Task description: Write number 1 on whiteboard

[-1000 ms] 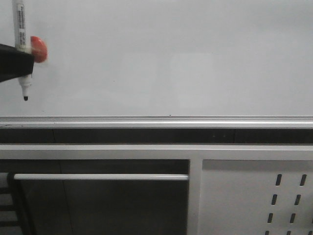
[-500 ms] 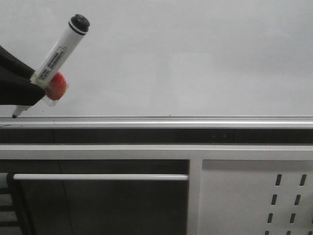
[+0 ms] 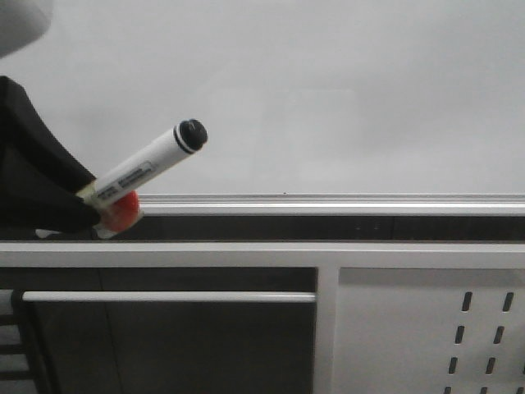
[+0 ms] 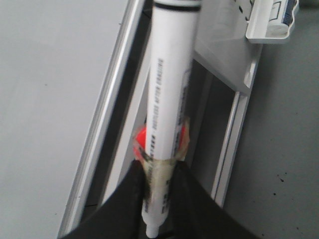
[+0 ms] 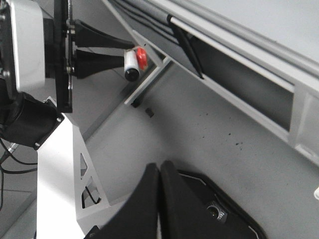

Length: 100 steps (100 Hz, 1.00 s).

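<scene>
L jaws clamped on marker (image 3: pixel 139 171), long axis tilted cap up-right, tip low by the rail, so you've got whiteboard (image 3: pixel 328 90) above/behind it, no number 1 visible; R jaws pressed together, empty.

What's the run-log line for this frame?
left gripper: shut on marker, tilted, cap end up-right | right gripper: shut, empty | whiteboard: no stroke visible | marker tip: hidden, low by edge rail

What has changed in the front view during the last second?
The left hand lowered the marker from the whiteboard to the edge rail and tilted it, capped end now up-right. It stays gripped; the board stays blank.
</scene>
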Tool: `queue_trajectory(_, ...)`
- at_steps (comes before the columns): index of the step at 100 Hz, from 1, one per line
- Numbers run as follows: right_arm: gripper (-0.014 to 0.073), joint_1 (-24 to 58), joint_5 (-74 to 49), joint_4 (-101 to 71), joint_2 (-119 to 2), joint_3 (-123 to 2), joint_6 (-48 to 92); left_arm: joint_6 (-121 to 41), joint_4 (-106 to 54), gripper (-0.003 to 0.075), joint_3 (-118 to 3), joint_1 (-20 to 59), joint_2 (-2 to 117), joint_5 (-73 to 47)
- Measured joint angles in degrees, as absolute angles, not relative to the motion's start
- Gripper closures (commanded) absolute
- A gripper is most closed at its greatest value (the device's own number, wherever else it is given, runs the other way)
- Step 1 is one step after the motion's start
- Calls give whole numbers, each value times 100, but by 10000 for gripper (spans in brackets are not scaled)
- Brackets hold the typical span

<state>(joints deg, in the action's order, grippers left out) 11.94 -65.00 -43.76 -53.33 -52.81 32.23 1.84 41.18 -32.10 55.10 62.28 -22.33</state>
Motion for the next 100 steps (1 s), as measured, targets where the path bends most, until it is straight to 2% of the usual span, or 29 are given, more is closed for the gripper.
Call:
queue_trajectory(12, 607, 1378, -6116, -4384, -5622, -5281, 3223, 451, 4036, 739, -3210, 5557, 6349, -2131)
queue_trajectory(29, 398, 1563, -5931, -4449, -5924, -5281, 3223, 589, 4047, 739, -3374, 5557, 6361, -1976)
queue_trajectory(36, 351, 1654, -5897, -4529, -6066, -5281, 3223, 600, 4057, 739, -3523, 5557, 6361, -1963)
queue_trajectory(74, 351, 1978, -5724, -4785, -6624, -5281, 3223, 621, 4257, 739, -3897, 5557, 6824, -2221)
queue_trajectory(100, 351, 1978, -5314, -4924, -6647, -5281, 3223, 621, 4257, 739, -4166, 5609, 7079, -1701)
